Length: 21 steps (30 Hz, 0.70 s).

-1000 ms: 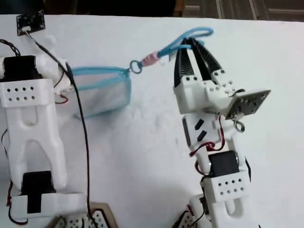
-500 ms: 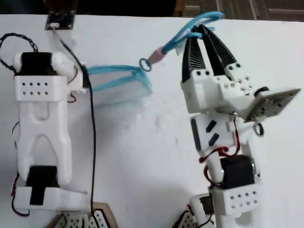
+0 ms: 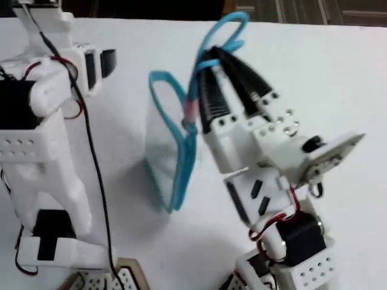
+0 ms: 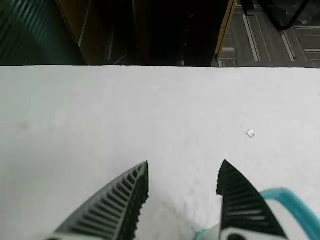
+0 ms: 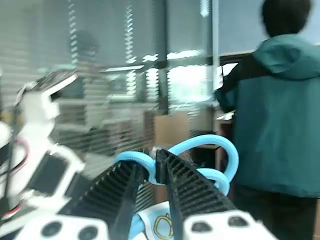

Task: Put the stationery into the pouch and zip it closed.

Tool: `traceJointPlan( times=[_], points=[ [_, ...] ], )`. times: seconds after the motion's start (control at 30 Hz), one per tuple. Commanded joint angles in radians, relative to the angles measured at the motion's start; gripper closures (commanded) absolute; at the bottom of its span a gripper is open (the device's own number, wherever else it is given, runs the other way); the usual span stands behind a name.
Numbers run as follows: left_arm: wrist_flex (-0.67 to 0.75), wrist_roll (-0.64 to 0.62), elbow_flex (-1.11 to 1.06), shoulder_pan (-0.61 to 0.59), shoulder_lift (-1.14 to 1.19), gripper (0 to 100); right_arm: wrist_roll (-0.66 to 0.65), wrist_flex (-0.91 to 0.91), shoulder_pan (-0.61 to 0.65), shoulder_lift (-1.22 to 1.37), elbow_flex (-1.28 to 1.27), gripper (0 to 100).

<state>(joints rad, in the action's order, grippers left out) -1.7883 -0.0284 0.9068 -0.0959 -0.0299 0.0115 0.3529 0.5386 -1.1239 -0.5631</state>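
Observation:
A clear pouch (image 3: 163, 151) with blue trim hangs upright off the table, below my right gripper (image 3: 208, 54). That gripper is shut on the pouch's blue strap loop (image 3: 222, 30). A pink zipper pull (image 3: 191, 113) dangles at the pouch's top corner. The right wrist view shows the right gripper (image 5: 152, 164) with its jaws pressed together on the blue strap (image 5: 220, 147). Over the white table my left gripper (image 4: 182, 175) stands open with nothing between its fingers. A blue pouch edge (image 4: 292, 200) lies just beside one of the left fingers (image 4: 235, 200).
The white left arm (image 3: 36, 151) stands at the table's left side with a black cable (image 3: 91, 151) running down it. The table's far edge (image 4: 160, 66) borders a dark floor. A tiny speck (image 4: 250, 133) lies on the table.
My right gripper has risen and swung left with the strap, so the pouch came off the table and now hangs upright. The left arm has drawn back from the pouch's end.

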Motion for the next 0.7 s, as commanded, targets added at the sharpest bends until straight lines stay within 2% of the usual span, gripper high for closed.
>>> traceJointPlan(
  times=[0.0,0.2,0.53,0.67],
  points=[
    [0.000,-0.023,0.041,-0.024,-0.018,76,-0.023,0.015,0.047,0.038,0.054,98.1],
    [-0.003,-0.051,-0.058,-0.050,-0.262,76,-0.021,-0.016,0.051,0.120,0.100,98.1],
    [0.003,-0.055,-0.600,0.035,-1.053,76,-0.023,-0.015,0.125,0.332,0.293,98.1],
    [0.003,-0.051,-0.878,0.107,-1.234,73,-0.018,-0.015,0.139,0.417,0.358,98.1]
  ],
)
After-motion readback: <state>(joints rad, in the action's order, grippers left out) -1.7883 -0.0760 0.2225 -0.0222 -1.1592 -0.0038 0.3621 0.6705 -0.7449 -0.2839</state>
